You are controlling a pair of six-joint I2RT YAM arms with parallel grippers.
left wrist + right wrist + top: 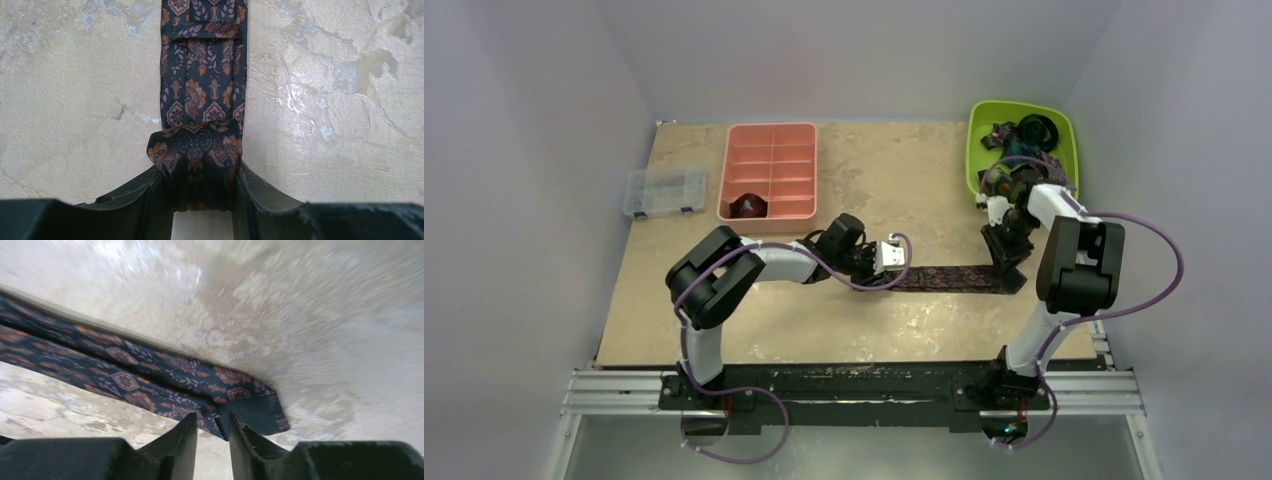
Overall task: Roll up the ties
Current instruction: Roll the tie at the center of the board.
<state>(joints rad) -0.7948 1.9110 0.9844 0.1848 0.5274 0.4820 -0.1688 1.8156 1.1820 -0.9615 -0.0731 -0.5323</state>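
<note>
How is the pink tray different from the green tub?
The salmon-pink plastic tray is rectangular and split into compartments; the lime-green plastic tub shows no dividers. The tray holds just one small dark rolled tie; the tub is piled with several ties. Both sit at the far side of the table.
</note>
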